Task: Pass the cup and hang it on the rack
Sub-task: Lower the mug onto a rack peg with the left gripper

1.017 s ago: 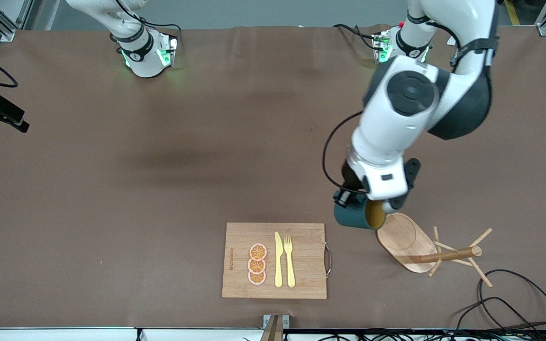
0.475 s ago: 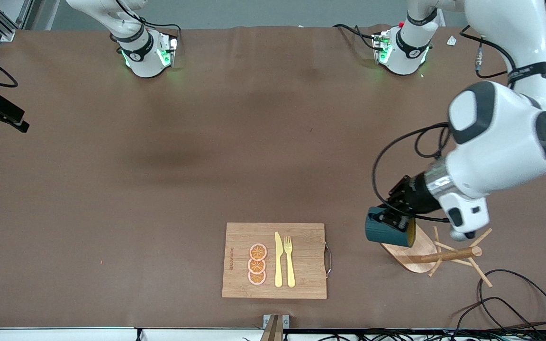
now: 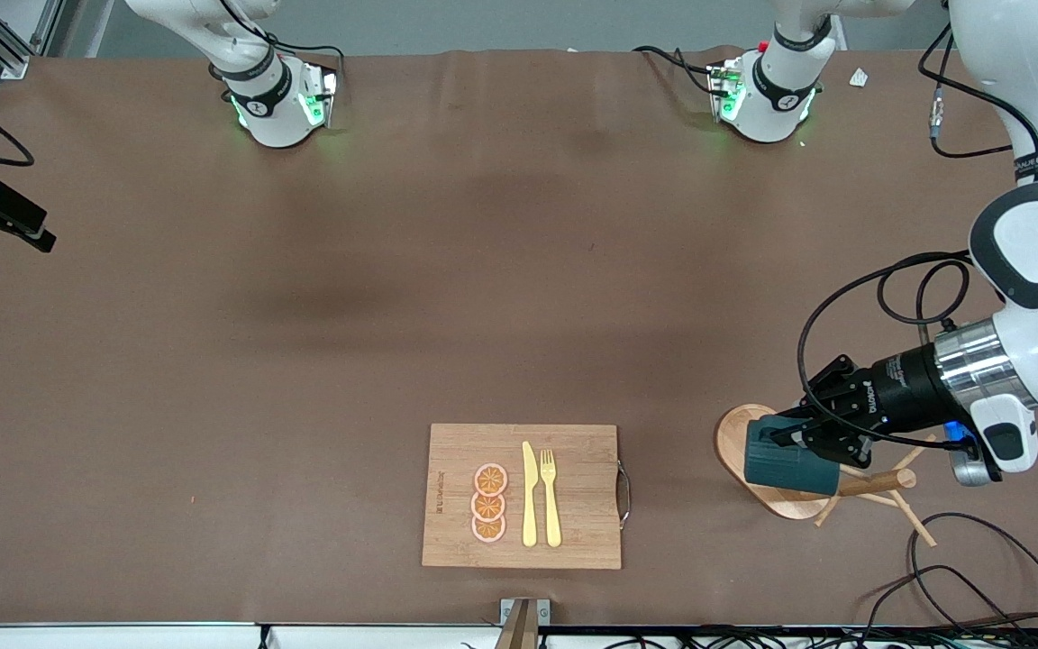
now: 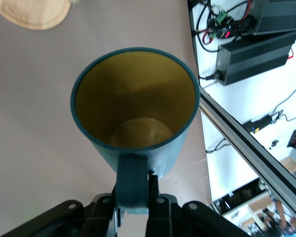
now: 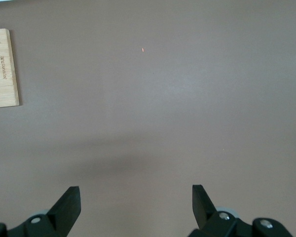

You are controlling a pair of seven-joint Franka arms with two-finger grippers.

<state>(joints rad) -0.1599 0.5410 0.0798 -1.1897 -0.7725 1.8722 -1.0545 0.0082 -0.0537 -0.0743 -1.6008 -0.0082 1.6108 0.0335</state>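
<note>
One cup clamped by left gripper — over rack

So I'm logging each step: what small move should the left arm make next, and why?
Probably ease the cup toward a peg of the rack so its handle can catch. The left claw grips the handle and holds the cup sideways over the rack's base, not yet hung. The right claw waits, open.

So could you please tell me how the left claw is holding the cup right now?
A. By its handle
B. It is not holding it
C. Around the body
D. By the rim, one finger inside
A: in the left wrist view the left claw pinches the handle of the cup, which it holds over the rack.
</note>
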